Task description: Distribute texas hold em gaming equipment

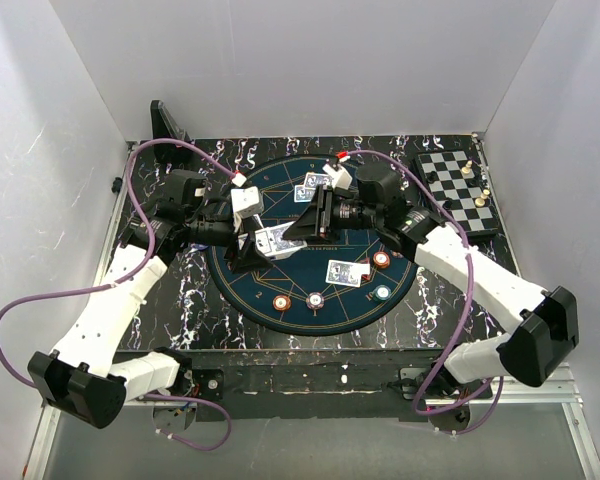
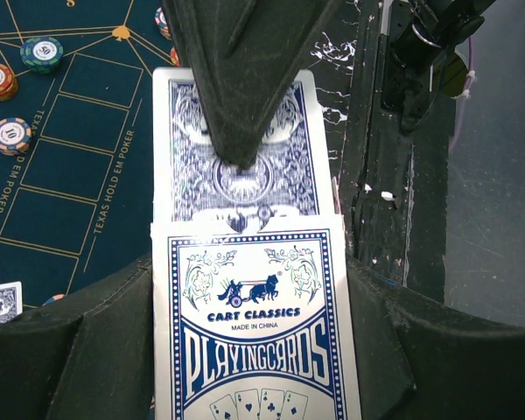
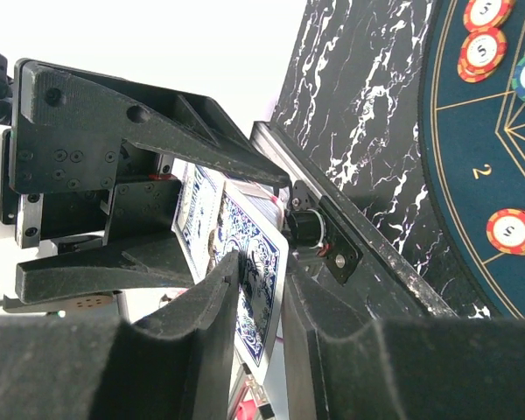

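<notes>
Right fingers [image 3: 192, 341] pinching blue-backed card [image 2: 184, 149], long axis pointing up-frame out of card box [image 2: 254, 341]; left fingers [image 2: 79, 350] clamping card box, lower centre; pull likely going along that axis.

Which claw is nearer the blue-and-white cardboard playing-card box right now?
Left. The left claw clamps the blue-and-white cardboard playing-card box itself; the right claw only straddles the blue-backed card sticking out of it.
</notes>
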You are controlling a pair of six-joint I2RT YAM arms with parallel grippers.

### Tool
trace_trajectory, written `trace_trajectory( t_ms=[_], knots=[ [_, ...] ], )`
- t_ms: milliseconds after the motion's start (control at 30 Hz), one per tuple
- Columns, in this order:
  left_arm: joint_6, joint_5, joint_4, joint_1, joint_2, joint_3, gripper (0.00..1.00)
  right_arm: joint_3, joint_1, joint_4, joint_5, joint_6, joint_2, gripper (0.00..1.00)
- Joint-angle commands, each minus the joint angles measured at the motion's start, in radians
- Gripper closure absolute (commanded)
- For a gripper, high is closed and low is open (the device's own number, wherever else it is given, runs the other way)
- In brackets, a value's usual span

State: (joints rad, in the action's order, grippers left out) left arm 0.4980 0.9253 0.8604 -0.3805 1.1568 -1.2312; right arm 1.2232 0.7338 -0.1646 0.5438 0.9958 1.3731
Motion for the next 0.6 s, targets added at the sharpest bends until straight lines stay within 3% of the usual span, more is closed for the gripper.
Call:
trace_trajectory(
  t_ms=[0, 567],
  knots=[
    [-0.013, 0.055, -0.032, 0.005, -0.046, -0.025, 0.60, -0.027, -0.027, -0.039, -0.015, -0.028, -0.065, 0.68],
    [-0.059, 0.087, -0.072, 0.005, -0.039, -0.025, 0.61, -0.068, -0.080, -0.107, -0.013, -0.056, -0.152, 0.64]
  ],
)
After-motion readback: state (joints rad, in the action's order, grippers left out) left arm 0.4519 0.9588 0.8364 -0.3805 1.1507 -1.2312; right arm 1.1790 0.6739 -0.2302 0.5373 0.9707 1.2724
